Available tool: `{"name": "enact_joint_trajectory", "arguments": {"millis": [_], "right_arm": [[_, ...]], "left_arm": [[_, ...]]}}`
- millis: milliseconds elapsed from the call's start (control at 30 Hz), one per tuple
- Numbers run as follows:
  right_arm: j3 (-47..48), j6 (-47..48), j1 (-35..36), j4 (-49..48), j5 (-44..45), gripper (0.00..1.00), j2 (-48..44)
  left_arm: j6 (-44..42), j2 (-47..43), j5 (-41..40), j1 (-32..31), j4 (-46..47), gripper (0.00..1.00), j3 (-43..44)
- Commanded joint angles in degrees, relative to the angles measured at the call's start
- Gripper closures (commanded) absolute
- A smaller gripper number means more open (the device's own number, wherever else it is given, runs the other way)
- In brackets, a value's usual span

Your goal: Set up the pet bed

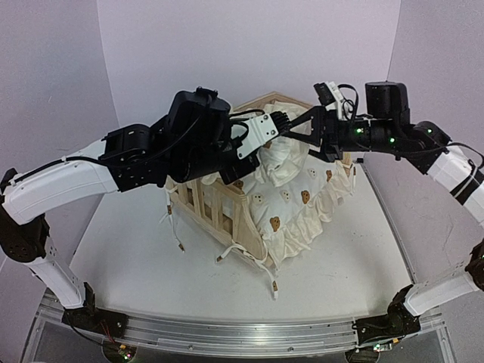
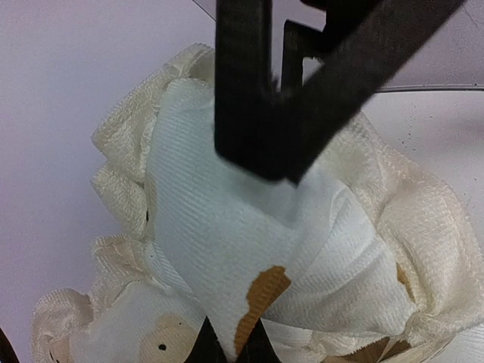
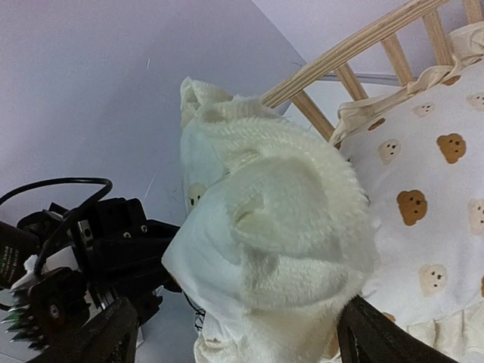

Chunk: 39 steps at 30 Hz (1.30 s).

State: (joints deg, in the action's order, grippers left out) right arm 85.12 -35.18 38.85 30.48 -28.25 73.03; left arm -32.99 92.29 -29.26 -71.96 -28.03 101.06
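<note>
The pet bed's pine frame (image 1: 215,215) stands mid-table with the cream bear-print cushion (image 1: 302,198) lying in it, ruffles hanging over the front right. The small matching pillow (image 1: 281,156) hangs above the cushion's back end. My left gripper (image 2: 231,349) is shut on a fold of the pillow (image 2: 227,227) at a brown bear print. My right gripper (image 3: 238,342) is open, its fingers (image 3: 378,336) standing wide on either side of the pillow (image 3: 287,227). In the top view the two grippers meet tip to tip over the bed, the left gripper (image 1: 278,125) beside the right gripper (image 1: 305,127).
Slatted rails (image 3: 355,45) rise behind the cushion (image 3: 435,189). Loose ties with wooden ends (image 1: 178,243) trail onto the white table (image 1: 128,249) on the near left of the frame. Purple walls close in behind and on both sides.
</note>
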Motion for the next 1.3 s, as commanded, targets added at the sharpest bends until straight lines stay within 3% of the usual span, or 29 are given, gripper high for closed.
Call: {"name": "enact_joint_trajectory", "arguments": {"millis": [0,67,133,167,200,233,300,367,533,633,1000,1267], "right_arm": [[-0.78,-4.05,1.75,-11.78,-3.88,0.16,4.02],[-1.16,-5.55,1.75,-14.29,-4.44,0.25,6.04],[-1.27,-6.97,1.75,-16.35,-5.22,0.46,7.73],[-1.59,-7.71,1.71,-17.01,-4.45,0.61,7.78],[-2.5,-8.85,1.33,-18.19,-2.55,0.85,7.17],[-3.67,-10.52,0.59,-20.03,-0.81,0.99,6.23],[-6.3,-13.28,-1.73,-23.78,2.77,1.0,4.0],[-8.21,-15.33,-4.94,-26.58,4.96,1.0,2.16],[-14.05,-27.17,-15.89,-41.28,3.79,1.0,2.28],[-16.13,-32.4,-20.58,-48.12,5.32,1.0,4.62],[-9.05,-45.42,-25.12,-63.47,0.42,1.0,25.59],[-6.85,-45.36,-29.58,-62.35,-4.81,1.0,36.05]], "left_arm": [[0.56,-1.34,1.07,0.02,2.72,1.0,3.87],[1.15,-0.99,1.56,0.02,2.68,1.0,3.9],[1.74,-0.89,1.41,0.04,2.64,1.0,3.92],[2.6,-1.05,1.01,0.01,2.59,0.92,3.77],[3.71,-1.41,0.74,0.1,2.55,0.71,3.38],[4.92,-1.79,0.52,0.22,2.17,0.48,2.95],[10.22,-3.39,-1.12,0.55,0.93,0.34,2.81],[17.14,-6.61,2.17,2.95,-1.66,0.25,2.64],[34.9,-16.69,10.21,10.96,-2.15,0.17,-2.12],[39.97,-19.83,11.81,12.68,-2.67,0.15,-3.95],[43.85,-16.16,18.75,13.51,-2.55,0.15,-6.53],[43.98,-14.6,20.82,13.6,-2.13,0.16,-7.08]]}}
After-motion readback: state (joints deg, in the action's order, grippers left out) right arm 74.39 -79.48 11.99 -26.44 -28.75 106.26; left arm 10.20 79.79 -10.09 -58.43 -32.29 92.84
